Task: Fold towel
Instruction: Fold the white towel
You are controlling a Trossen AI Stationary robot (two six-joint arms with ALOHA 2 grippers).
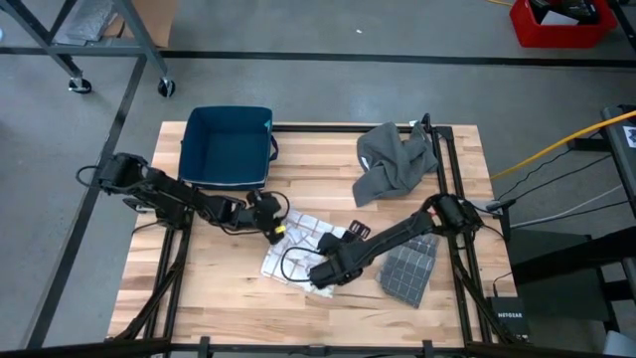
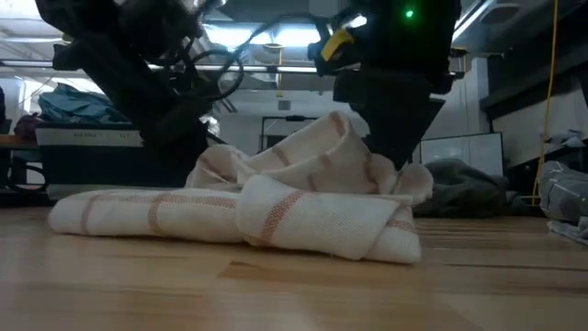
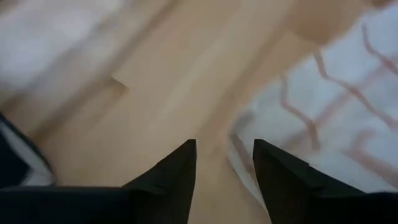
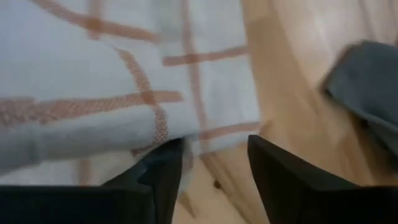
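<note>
The towel [image 1: 303, 249], white with rust stripes, lies rumpled at lower centre of the table [image 1: 209, 288], soft, light and floppy, so I'd pinch corners; my left gripper [image 1: 270, 227] and right gripper [image 1: 316, 280] both stand parted, holding nothing.

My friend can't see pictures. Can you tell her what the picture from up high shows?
Two dark robot arms reach onto a wooden table, and the left gripper and right gripper sit at opposite edges of a rumpled white checked towel in the middle. A blue bin sits at the back, with a crumpled gray cloth and a folded gray towel on the right.
</note>
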